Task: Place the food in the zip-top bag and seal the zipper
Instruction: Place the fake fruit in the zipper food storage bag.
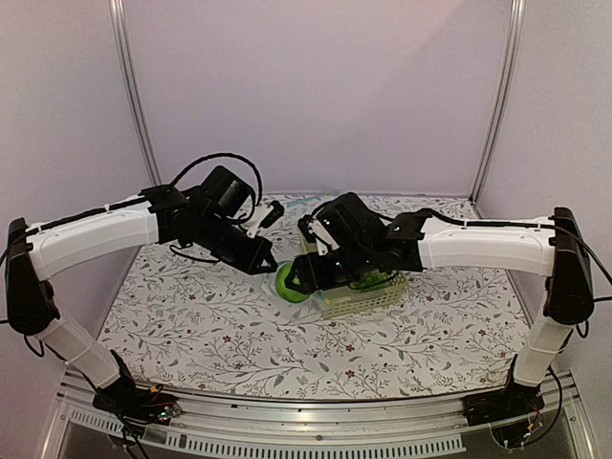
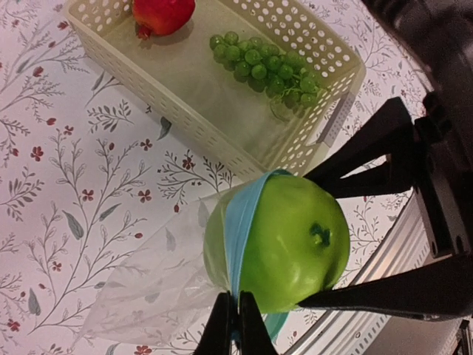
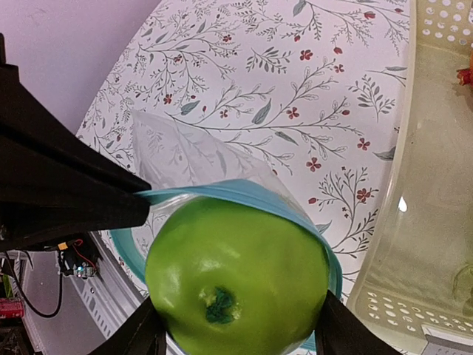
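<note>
Green apple (image 2: pixel 284 240) halfway through zip-top bag (image 2: pixel 148 296) mouth, just left of basket (image 2: pixel 222 140). Right end effector (image 3: pixel 240 296) part open, clamped on it; left end effector (image 2: pixel 236 325) pinched shut on zipper (image 2: pixel 240 229). Step: bagging first fruit. Next: push deeper, release. Red pomegranate (image 2: pixel 162 11) in basket.

There is one green apple (image 2: pixel 284 240) and one red pomegranate (image 2: pixel 162 13). There is one bunch of green grapes (image 2: pixel 262 66), one pale basket (image 2: pixel 177 111), and one zip-top bag (image 2: pixel 148 296) with one light blue zipper (image 2: pixel 240 229). One flowered table (image 1: pixel 191 325) carries two robot arms, a left arm (image 1: pixel 96 239) and a right arm (image 1: pixel 478 244).
</note>
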`<state>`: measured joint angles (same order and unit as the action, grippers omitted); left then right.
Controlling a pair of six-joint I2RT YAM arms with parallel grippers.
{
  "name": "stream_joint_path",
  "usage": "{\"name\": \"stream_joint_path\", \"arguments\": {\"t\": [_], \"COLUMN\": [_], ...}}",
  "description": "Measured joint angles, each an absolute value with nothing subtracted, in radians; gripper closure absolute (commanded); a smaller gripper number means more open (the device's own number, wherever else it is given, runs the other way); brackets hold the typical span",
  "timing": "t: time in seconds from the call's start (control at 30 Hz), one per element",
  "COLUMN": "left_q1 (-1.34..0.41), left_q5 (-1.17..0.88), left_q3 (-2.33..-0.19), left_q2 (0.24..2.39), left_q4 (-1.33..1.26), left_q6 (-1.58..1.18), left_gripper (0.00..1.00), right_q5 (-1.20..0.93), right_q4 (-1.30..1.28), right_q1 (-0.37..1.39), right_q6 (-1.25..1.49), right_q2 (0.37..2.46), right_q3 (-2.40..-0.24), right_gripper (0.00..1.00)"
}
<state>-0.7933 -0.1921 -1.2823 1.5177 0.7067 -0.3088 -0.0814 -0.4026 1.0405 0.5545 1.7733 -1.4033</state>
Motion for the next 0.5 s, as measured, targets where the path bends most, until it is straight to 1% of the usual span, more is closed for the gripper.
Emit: {"name": "stream_joint_path", "arguments": {"t": [0.3, 0.43, 0.5], "left_q1": [-0.782, -0.770, -0.761], "left_q5": [-0.249, -0.278, -0.304], "left_q3": [-1.265, -1.252, -1.242], "left_q2": [1.515, 1.505, 1.497], "left_q4": [0.661, 0.638, 0.624], "left_q6": [-0.327, -0.339, -0.349], "left_gripper": [1.00, 1.00, 1.00], "right_q5": [-0.040, -0.010, -0.001], "right_q4": [-0.465, -0.501, -0.511], "right_q1": [1.049, 1.056, 1.060], "right_q6": [0.546, 0.538, 0.537], "right_q2": [1.855, 1.884, 1.889], "right_q3": [-1.479, -1.495, -1.497], "right_gripper": [0.51, 0.47, 0.42]}}
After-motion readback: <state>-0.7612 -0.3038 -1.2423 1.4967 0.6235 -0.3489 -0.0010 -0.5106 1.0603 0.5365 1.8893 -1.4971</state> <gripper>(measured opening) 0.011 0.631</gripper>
